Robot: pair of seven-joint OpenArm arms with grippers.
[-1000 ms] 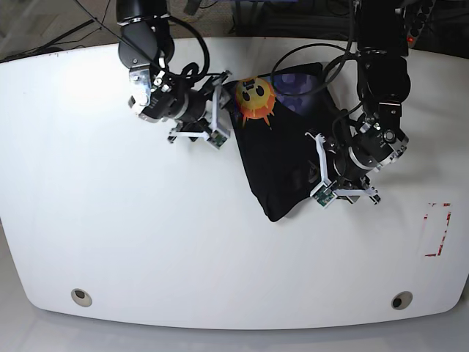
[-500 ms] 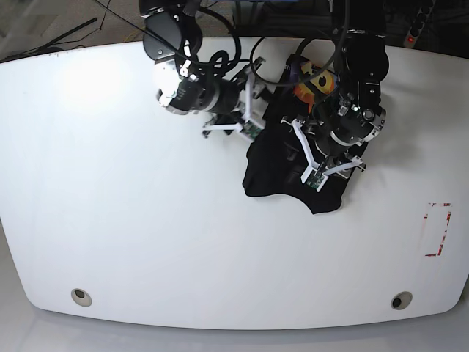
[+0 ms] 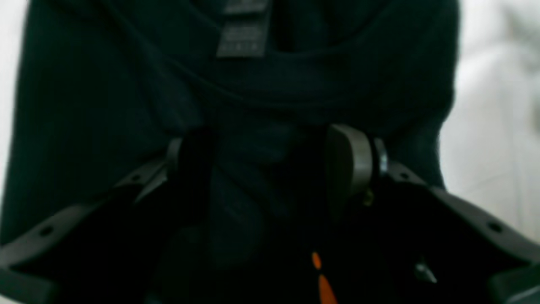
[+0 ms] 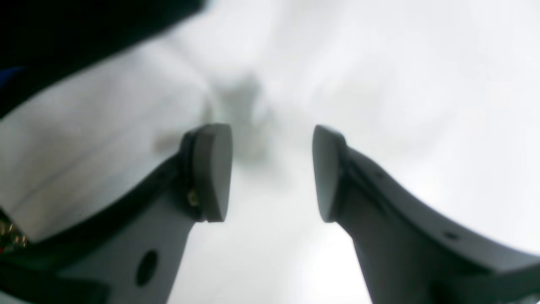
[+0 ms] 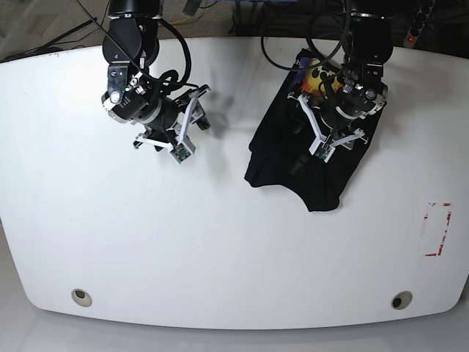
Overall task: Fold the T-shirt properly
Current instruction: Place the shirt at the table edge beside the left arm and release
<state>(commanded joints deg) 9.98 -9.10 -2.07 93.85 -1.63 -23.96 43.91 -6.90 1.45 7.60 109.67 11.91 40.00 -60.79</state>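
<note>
Left gripper (image 5: pixel 320 147) is open over the bunched black thin-fabric T-shirt (image 5: pixel 282 158) at two o'clock; right gripper (image 5: pixel 167 144), fingers spread, holds nothing. One-handed pulling risks further crumpling.

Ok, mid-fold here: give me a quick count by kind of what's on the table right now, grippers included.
T-shirt: 1, black with an orange print showing at its top edge
Grippers: 2, the left gripper open over shirt fabric, the right gripper open over bare table
Red-outlined marker near the table's edge: 1
Round holes in the table: 2
Total: 6
</note>
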